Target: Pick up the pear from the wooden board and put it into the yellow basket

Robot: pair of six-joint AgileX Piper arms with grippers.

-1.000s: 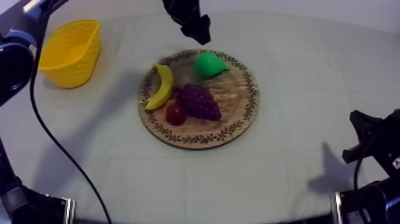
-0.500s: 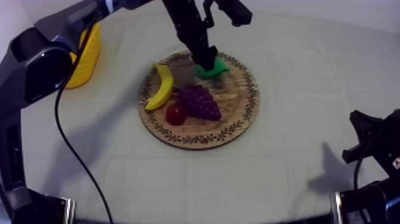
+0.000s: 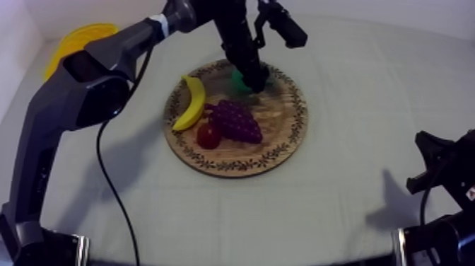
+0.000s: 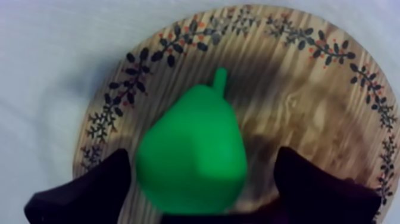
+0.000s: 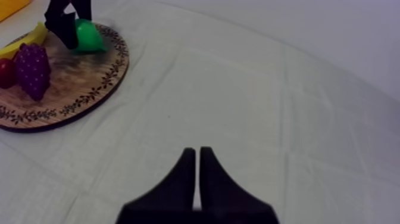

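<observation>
Board (image 3: 284, 113): grapes (image 3: 237, 120) near pear (image 4: 191, 154); left claw (image 4: 199, 186) astride.

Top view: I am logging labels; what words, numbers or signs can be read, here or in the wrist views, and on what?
None can be read.
The rim of the board bears only a leaf pattern, no letters.
The pear, basket and cloth carry no writing.

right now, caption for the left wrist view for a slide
Open left gripper straddles the pear on the board, not yet closed.
</observation>
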